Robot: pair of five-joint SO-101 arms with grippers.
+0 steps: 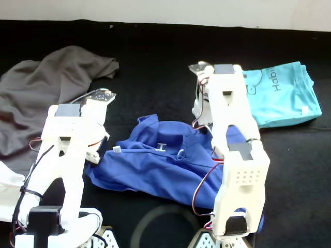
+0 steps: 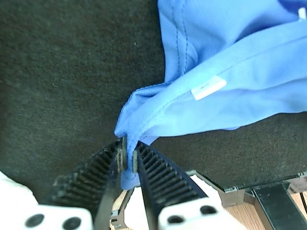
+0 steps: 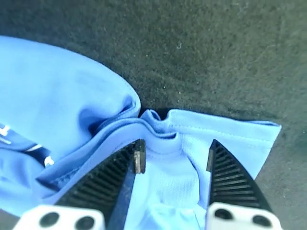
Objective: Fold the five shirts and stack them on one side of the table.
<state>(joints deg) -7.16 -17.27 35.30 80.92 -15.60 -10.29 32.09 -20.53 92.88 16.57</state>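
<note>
I count four shirts: one blue shirt (image 1: pixel 150 165), one grey shirt (image 1: pixel 46 88) left of it, one teal shirt (image 1: pixel 279 93) right of it, one white shirt at the left edge. Two arms too: left arm (image 1: pixel 64 150) and right arm (image 1: pixel 230 119), flanking the blue one.

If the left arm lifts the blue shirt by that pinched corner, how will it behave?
Probably floppy: the blue shirt lies in soft bunched folds. It would likely drape from the left gripper; that small pinch might slip.
</note>
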